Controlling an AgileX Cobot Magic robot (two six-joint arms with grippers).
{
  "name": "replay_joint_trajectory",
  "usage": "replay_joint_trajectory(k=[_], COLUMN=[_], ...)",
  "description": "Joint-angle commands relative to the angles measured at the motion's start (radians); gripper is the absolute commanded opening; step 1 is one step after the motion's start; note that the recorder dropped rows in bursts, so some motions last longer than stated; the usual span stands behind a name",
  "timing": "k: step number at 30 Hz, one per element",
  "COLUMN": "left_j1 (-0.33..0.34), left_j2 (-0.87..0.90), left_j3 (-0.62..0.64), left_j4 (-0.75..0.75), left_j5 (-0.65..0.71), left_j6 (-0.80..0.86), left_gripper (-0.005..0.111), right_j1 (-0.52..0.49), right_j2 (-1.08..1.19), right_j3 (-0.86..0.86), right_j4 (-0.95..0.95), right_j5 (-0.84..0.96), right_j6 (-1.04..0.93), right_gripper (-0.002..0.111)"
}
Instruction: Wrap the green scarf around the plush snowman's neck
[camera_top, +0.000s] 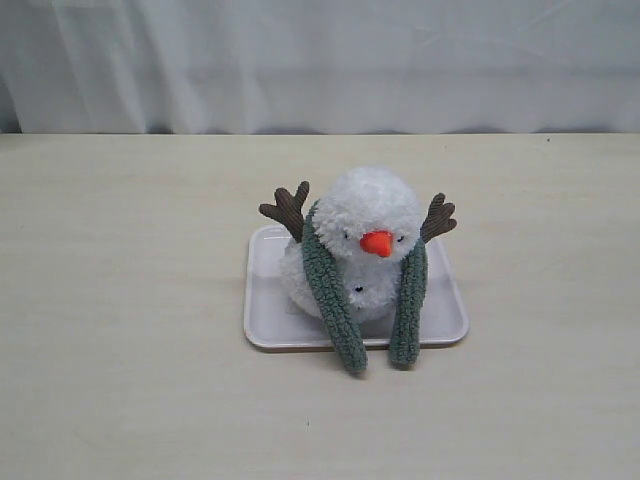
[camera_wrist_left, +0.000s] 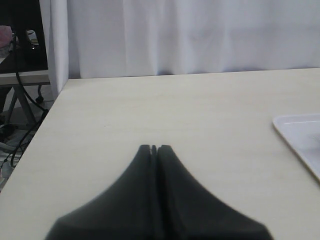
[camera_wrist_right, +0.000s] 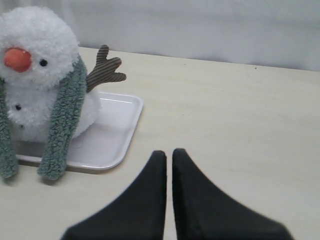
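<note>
The plush snowman (camera_top: 368, 215) sits upright on a white tray (camera_top: 262, 300) at the table's middle, orange nose toward the camera. The green scarf (camera_top: 333, 295) is draped behind its neck, and both ends hang down the front past the tray's near edge. From the right wrist view the snowman (camera_wrist_right: 35, 45) and scarf (camera_wrist_right: 65, 120) lie off to one side, apart from my right gripper (camera_wrist_right: 169, 152), which is shut and holds nothing. My left gripper (camera_wrist_left: 154, 147) is shut and empty over bare table, away from the tray corner (camera_wrist_left: 300, 137). Neither arm shows in the exterior view.
A pale wooden table (camera_top: 120, 300) stretches around the tray. A white curtain (camera_top: 320, 60) hangs along its far edge. The left wrist view shows the table's side edge, with cables and a stand (camera_wrist_left: 20, 100) beyond it.
</note>
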Motion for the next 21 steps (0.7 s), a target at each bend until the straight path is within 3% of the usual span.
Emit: replay_joint_trajectory(k=[1, 21], left_j1=[0.005, 0.005], left_j2=[-0.002, -0.002], left_j3=[0.004, 0.004], left_j4=[0.0, -0.003], left_j5=[-0.011, -0.011], left_j6=[-0.002, -0.002], left_gripper=[0.0, 0.0], right_j1=[-0.07, -0.081], right_j2=[-0.004, -0.004], right_j3=[0.002, 0.002], right_j4=[0.004, 0.004], right_j5=[-0.001, -0.001], right_j6=[0.0, 0.0], right_gripper=[0.004, 0.004])
